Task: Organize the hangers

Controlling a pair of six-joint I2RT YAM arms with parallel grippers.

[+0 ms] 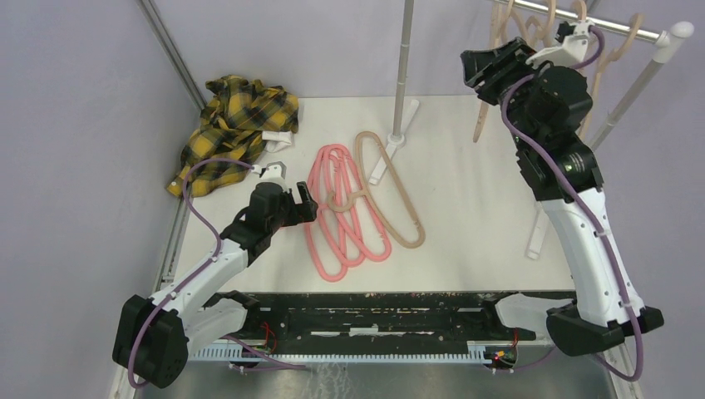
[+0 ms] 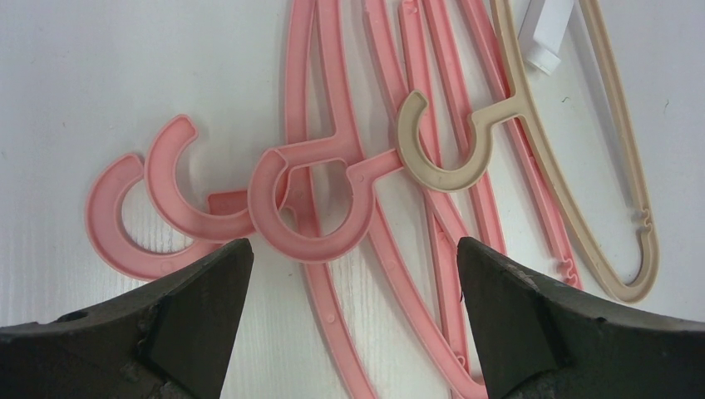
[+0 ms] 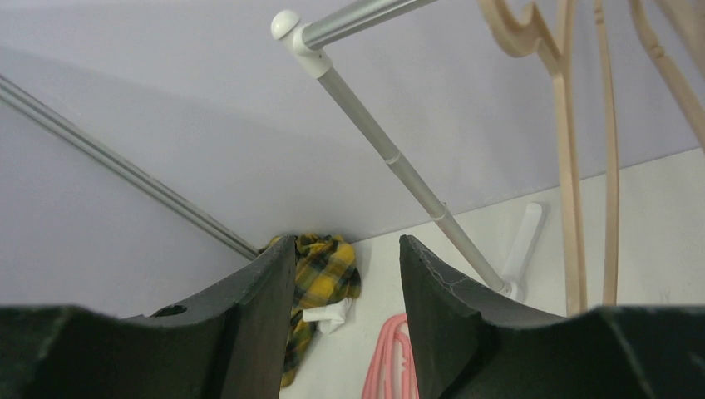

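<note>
Left wrist view: left claw [image 2: 353,248] hung spread above pink hangers [image 2: 309,249]; I judged them light, stiff, slick, best pinched at the hook.

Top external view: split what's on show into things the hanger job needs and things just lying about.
Job:
- pink hangers, lying flat
- beige hanger overlapping them
- beige hangers hung on the rail
- the rail itself

Lying about:
- yellow plaid shirt, far left corner

A pile of hangers [image 1: 345,204] lay mid-way across the table [image 1: 474,208], the shirt [image 1: 237,125] behind-left of it, the rack's upright [image 1: 405,66] just behind, and more hangers [image 1: 481,116] hung on the rail [image 1: 657,33] at far right.
</note>
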